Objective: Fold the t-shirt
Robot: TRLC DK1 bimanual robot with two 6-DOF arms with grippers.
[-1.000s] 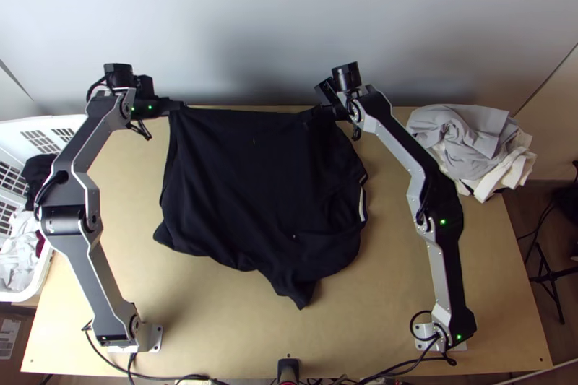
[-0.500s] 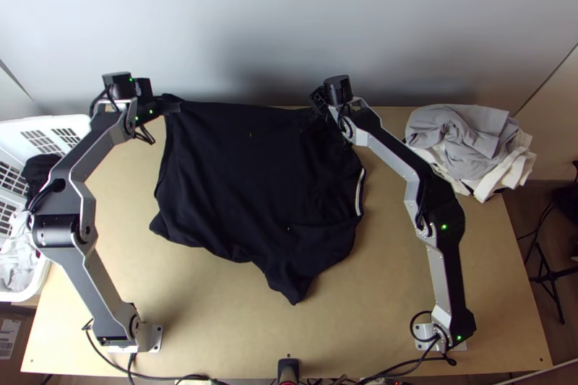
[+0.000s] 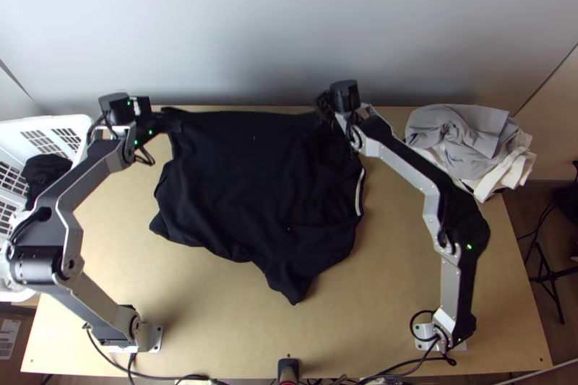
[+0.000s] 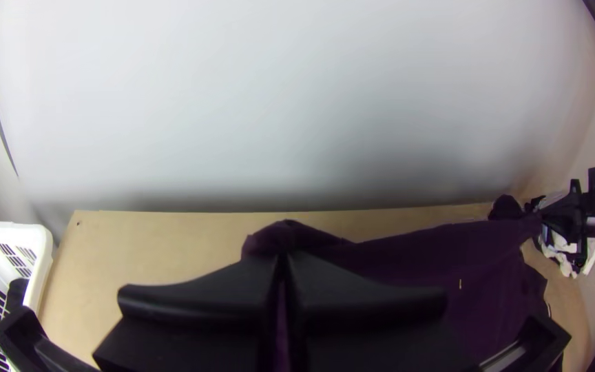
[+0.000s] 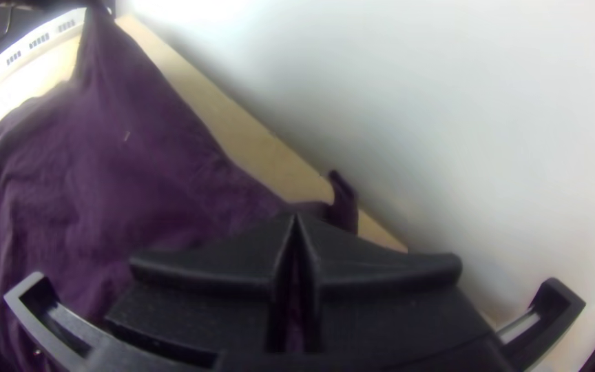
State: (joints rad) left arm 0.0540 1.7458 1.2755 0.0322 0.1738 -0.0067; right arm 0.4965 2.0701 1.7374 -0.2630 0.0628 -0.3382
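The dark t-shirt [image 3: 238,183] spreads rumpled over the desk [image 3: 376,313], pinched at its eleven o'clock by the left tool [image 4: 282,262] and its one o'clock by the right tool [image 5: 296,222]. It looks light, soft and limp; wide-apart grips near the edge should suit it.

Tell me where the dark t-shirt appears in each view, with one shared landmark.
Top view: mid-table, the t-shirt spread wide.
Left wrist view: from the left gripper across to the right gripper.
Right wrist view: from the right gripper toward the white basket.
Shared landmark: small pale mark near the shirt's stretched edge.
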